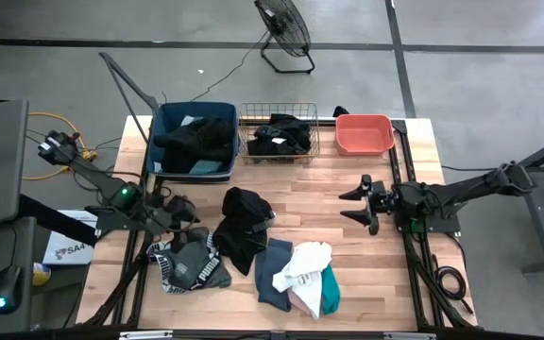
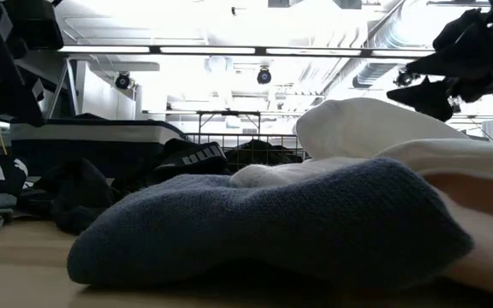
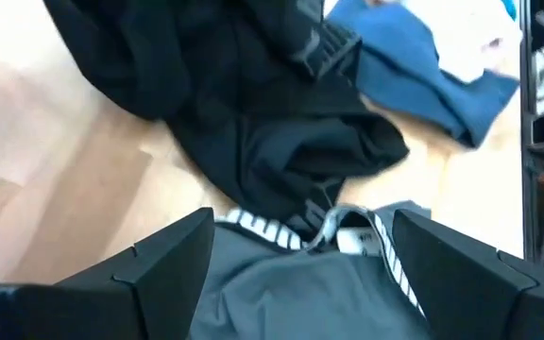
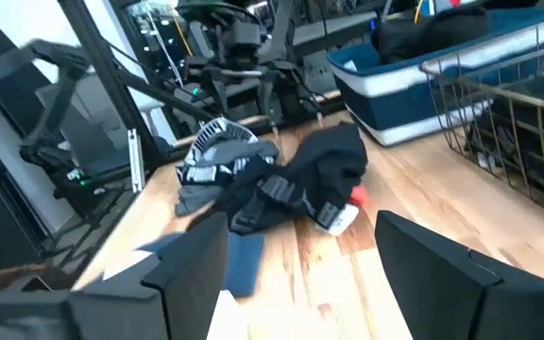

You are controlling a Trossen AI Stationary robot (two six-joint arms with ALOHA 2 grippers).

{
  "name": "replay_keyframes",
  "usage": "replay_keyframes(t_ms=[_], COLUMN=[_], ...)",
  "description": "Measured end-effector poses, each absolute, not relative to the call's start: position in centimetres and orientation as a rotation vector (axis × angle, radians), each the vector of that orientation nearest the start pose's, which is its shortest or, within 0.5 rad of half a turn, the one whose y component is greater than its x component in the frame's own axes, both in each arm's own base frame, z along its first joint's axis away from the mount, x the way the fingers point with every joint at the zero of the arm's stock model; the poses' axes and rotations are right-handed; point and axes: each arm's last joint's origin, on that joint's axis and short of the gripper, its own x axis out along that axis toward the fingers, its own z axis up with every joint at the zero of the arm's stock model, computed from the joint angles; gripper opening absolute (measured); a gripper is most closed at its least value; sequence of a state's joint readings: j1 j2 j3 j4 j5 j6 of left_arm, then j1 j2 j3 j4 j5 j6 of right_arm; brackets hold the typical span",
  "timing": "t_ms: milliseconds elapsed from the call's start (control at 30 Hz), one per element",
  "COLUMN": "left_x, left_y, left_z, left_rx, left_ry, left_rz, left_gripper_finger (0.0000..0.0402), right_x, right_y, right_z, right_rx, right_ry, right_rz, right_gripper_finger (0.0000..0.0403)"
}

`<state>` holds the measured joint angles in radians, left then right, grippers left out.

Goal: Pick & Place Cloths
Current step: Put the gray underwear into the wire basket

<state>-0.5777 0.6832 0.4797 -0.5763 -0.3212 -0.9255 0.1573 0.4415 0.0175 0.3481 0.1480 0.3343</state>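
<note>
The left gripper (image 1: 185, 215) hangs with jaws apart and empty just above a grey garment with a lettered waistband (image 1: 189, 264) at the bench's (image 1: 329, 179) left front. A black garment (image 1: 244, 227) lies beside it, then a slate-blue, white and teal pile (image 1: 300, 276); more black cloths fill the blue tub (image 1: 192, 142) and wire basket (image 1: 279, 135). The right gripper (image 1: 359, 203) waits over bare wood, jaws apart, holding nothing.

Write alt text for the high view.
Overhead: cloths lie piled on a wooden table, with the open left gripper over a grey garment and the open right gripper over bare wood. Behind stand a blue tub, wire basket and coral tub.
</note>
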Motion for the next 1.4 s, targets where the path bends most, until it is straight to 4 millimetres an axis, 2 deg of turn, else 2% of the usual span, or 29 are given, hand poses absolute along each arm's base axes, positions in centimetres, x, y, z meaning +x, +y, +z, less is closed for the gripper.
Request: replay_keyframes(t_ms=[300,500,733,967,1100,1400], left_x=[13.8,15.2,16.0,16.5,16.9,17.2], left_y=[-8.4,-10.0,-11.4,-12.1,-12.6,-12.9], left_z=[19.8,19.7,20.3,19.8,18.8,17.7], left_rx=[-0.54,-0.513,-0.442,-0.563,-0.619,-0.687], left_ry=[0.908,1.033,1.164,1.37,1.439,1.441], left_rz=[0.036,0.004,0.191,0.472,0.514,0.553], left_gripper_finger=[0.0316,0.0316,0.0316,0.0316,0.0316,0.0316], right_x=[12.4,12.4,12.4,12.4,12.4,12.4], right_y=[1.2,1.2,1.2,1.2,1.2,1.2], right_z=[16.0,16.0,15.9,15.9,15.9,15.9], right_rx=[0.29,0.293,0.292,0.292,0.292,0.292], right_ry=[0.072,0.073,0.074,0.075,0.075,0.075], right_rz=[-0.082,-0.09,-0.09,-0.09,-0.09,-0.09], right_gripper_finger=[0.026,0.026,0.026,0.026,0.026,0.026])
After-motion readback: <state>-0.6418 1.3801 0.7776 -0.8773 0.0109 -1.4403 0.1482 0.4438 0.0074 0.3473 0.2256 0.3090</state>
